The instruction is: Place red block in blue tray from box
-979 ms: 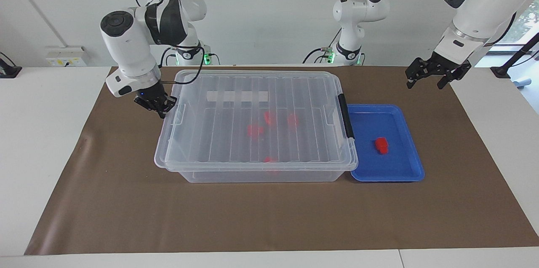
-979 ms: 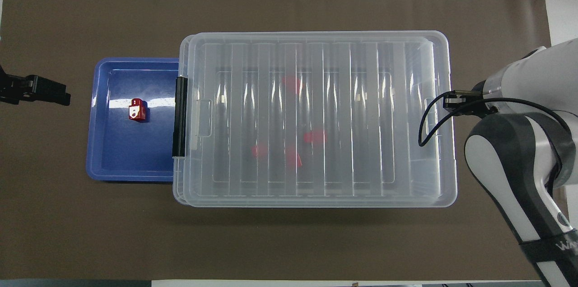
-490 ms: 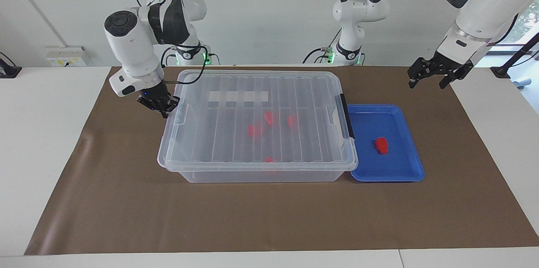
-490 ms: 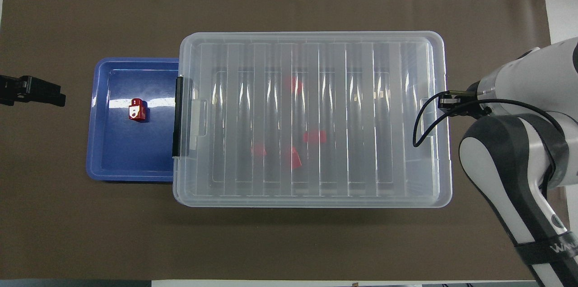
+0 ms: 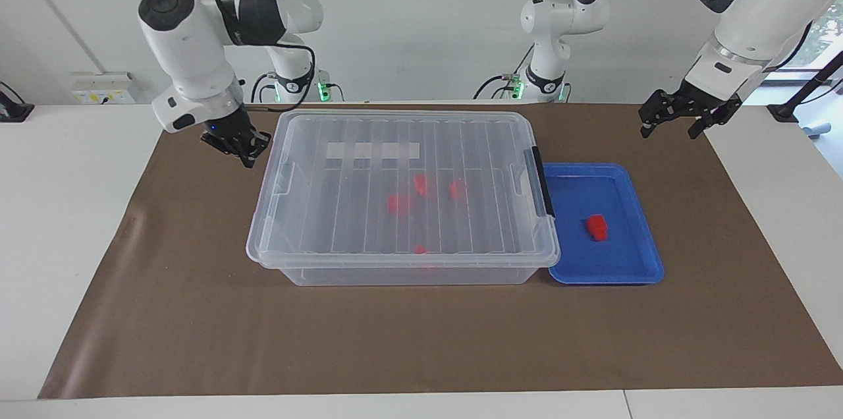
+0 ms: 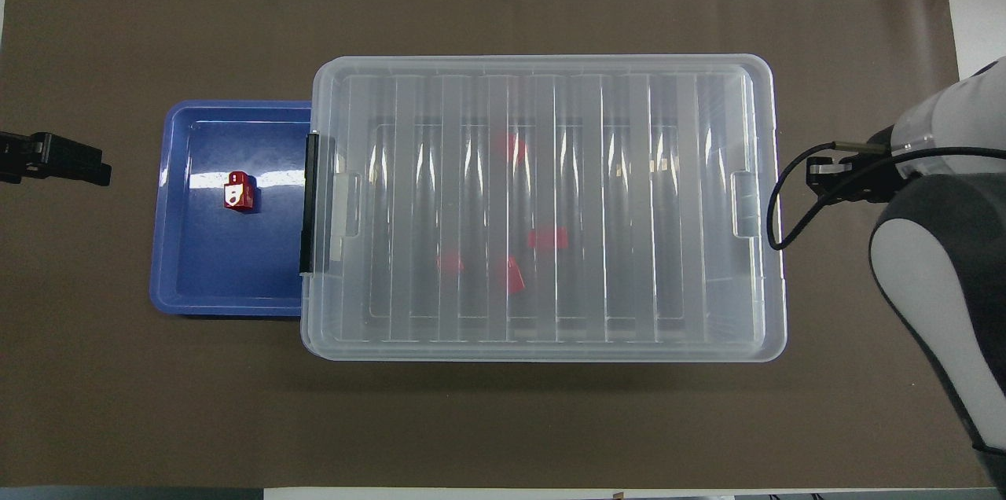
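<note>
So we've got the box (image 5: 402, 198) sitting lid-on in the middle of the brown mat (image 5: 197, 327) on the desk (image 5: 59, 221), long axis running from one arm's end to the other. Four red blocks show blurry through the ribbed lid (image 6: 542, 201), so that lid is what blocks any reach inside. The blue tray (image 5: 632, 267) touches the box at the left arm's end, partly tucked under its rim by the black latch clip (image 5: 543, 183). One red block (image 5: 597, 226) lies in the tray, which way it points we can't tell. Left tool (image 5: 672, 121) hangs spread over the mat near the tray. Right tool (image 5: 242, 150) is pressed together, empty, just beside the box's other short end.
</note>
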`<state>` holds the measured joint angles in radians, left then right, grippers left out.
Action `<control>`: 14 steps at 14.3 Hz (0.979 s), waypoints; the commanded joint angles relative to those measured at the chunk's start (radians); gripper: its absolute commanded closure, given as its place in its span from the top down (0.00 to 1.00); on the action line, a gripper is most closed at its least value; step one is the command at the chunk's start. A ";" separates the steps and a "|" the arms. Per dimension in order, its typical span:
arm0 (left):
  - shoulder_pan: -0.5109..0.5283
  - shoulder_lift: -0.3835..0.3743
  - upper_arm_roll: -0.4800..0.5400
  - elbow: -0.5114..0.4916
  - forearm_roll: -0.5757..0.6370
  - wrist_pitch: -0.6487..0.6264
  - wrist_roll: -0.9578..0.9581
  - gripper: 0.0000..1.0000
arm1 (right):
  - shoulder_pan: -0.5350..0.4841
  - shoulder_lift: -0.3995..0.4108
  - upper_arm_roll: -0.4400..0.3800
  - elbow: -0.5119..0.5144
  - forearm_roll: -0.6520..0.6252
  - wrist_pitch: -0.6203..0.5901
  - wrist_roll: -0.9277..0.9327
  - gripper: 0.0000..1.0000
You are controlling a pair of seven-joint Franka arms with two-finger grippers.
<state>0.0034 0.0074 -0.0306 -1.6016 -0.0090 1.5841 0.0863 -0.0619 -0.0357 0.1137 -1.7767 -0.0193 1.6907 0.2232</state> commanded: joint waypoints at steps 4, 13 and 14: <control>-0.026 -0.009 0.011 -0.006 -0.016 0.005 0.013 1.00 | -0.061 0.002 0.003 0.229 0.015 -0.242 -0.157 1.00; -0.028 -0.009 0.006 -0.006 -0.014 0.005 0.009 1.00 | -0.104 -0.040 0.003 0.120 0.016 -0.178 -0.211 1.00; -0.026 -0.009 0.006 -0.006 -0.014 0.005 0.009 1.00 | -0.104 -0.030 0.003 0.143 0.016 -0.190 -0.225 1.00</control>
<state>-0.0150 0.0074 -0.0331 -1.6017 -0.0104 1.5852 0.0872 -0.1579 -0.0584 0.1136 -1.6668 -0.0190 1.5387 0.0361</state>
